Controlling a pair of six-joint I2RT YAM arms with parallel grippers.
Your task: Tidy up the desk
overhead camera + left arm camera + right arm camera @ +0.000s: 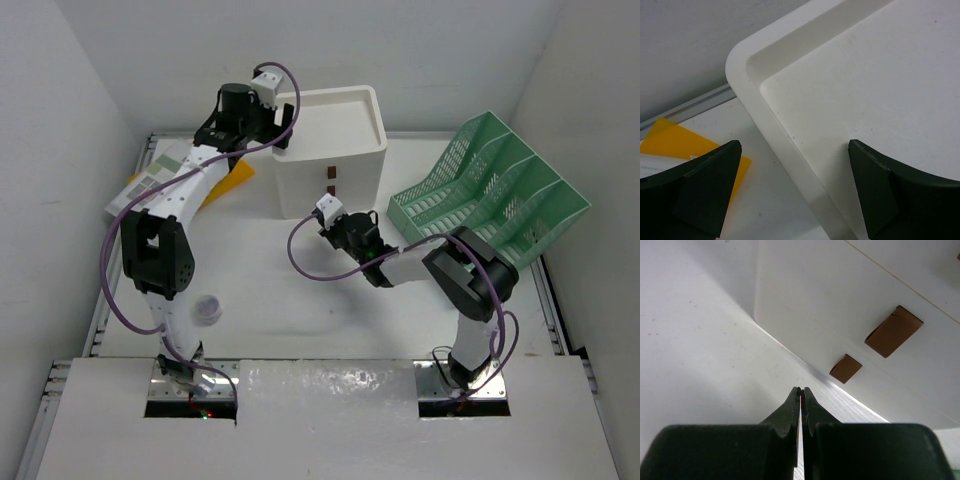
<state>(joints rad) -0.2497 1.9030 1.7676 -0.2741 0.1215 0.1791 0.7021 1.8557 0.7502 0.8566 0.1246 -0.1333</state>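
The desk [270, 290] is a white tabletop with metal rails. My left gripper [283, 118] hangs open over the left rim of the white drawer unit [335, 135]. In the left wrist view its fingers straddle that rim [771, 122], one over the unit's top tray, one over the desk [757, 200], with nothing between them [795, 192]. My right gripper [333, 222] is low on the desk in front of the drawer unit. In the right wrist view its fingers are pressed together [800, 390]. A thin red line shows between them; I cannot tell what it is.
A green mesh file rack [495, 190] lies tilted at the right. A yellow sheet [240, 172] and other papers [150, 178] lie at the back left; the yellow sheet also shows under my left gripper [670, 142]. A small pale round object [208, 308] sits by the left arm. Brown handles [893, 331] mark the drawer fronts.
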